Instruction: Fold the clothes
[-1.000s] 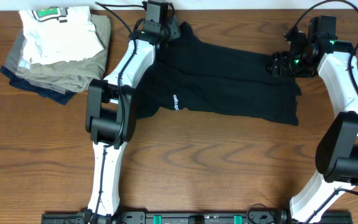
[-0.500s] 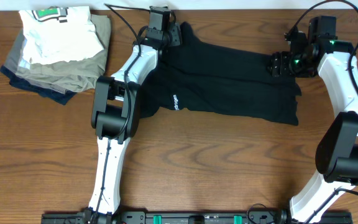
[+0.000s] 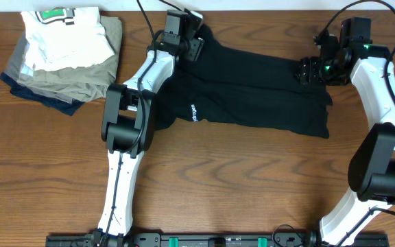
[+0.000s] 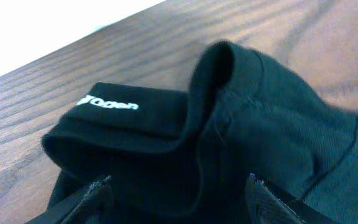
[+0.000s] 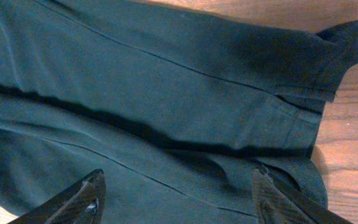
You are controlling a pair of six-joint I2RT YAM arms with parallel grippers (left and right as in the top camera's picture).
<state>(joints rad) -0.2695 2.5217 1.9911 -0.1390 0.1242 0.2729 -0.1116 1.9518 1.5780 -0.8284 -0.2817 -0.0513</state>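
The black pants (image 3: 252, 92) lie spread across the middle of the table, with a small white logo (image 3: 193, 113) on the near left part. My left gripper (image 3: 196, 46) is open over the waistband end at the far left. In the left wrist view its fingers (image 4: 178, 185) straddle the bunched black waistband (image 4: 216, 93), which bears a white logo (image 4: 107, 104). My right gripper (image 3: 306, 70) is open over the leg ends at the far right. In the right wrist view its fingers (image 5: 178, 186) hover above the flat black legs (image 5: 166, 93).
A stack of folded white, khaki and navy garments (image 3: 64, 55) sits at the far left corner. The table's far edge (image 3: 266, 9) runs just behind the pants. Bare wood (image 3: 238, 185) lies in front of the pants.
My left gripper has turned and moved lower over the waistband end. The right arm and the pants have not visibly moved.
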